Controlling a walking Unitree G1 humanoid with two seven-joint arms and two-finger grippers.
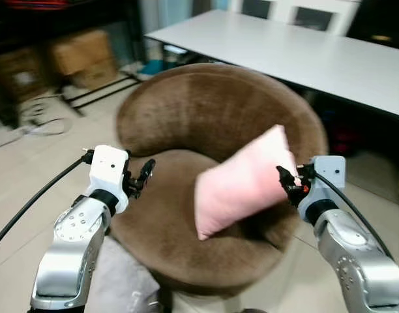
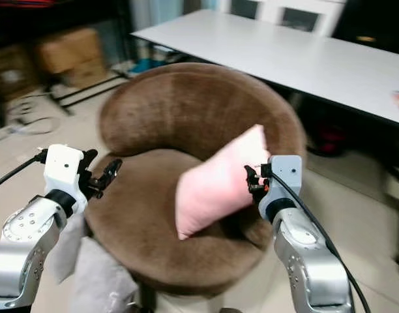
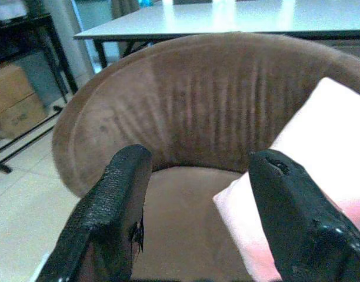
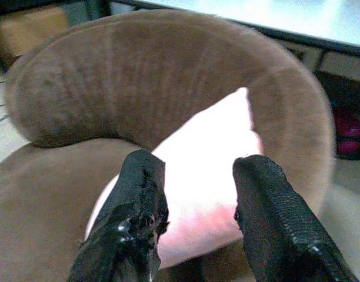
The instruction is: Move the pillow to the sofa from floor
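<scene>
Pillow: pink pillow (image 1: 242, 181) already sitting on the seat of the round brown sofa chair (image 1: 186, 104), leaning tilted against the curved backrest, one corner pointing up.
Right gripper: right gripper (image 1: 289, 184) hovering just beside the pillow's outer edge, black fingers (image 4: 139, 217) spread apart with nothing between them, possibly brushing the fabric, hard to tell.
Left gripper: left gripper (image 1: 142, 177) hanging over the seat's near-left rim, fingers (image 3: 112, 217) apart and empty, well clear of the pillow.
Stage: looking like release done, task not complete, a grey pillow on the floor remaining.
Risk, snag: dragging the pillow off its lean if a right fingertip is catching the cover while pulling back.
Risk, slide: tipping forward off the seat toward the floor, given the steep tilt and the soft, light build.
Risk, bump: nudging the chair with either silver arm while retreating, shaking the pillow loose.
Surroundings: white table (image 1: 297, 52) standing behind the chair, cardboard boxes (image 1: 82, 55) sitting on the floor under a dark table further back.
</scene>
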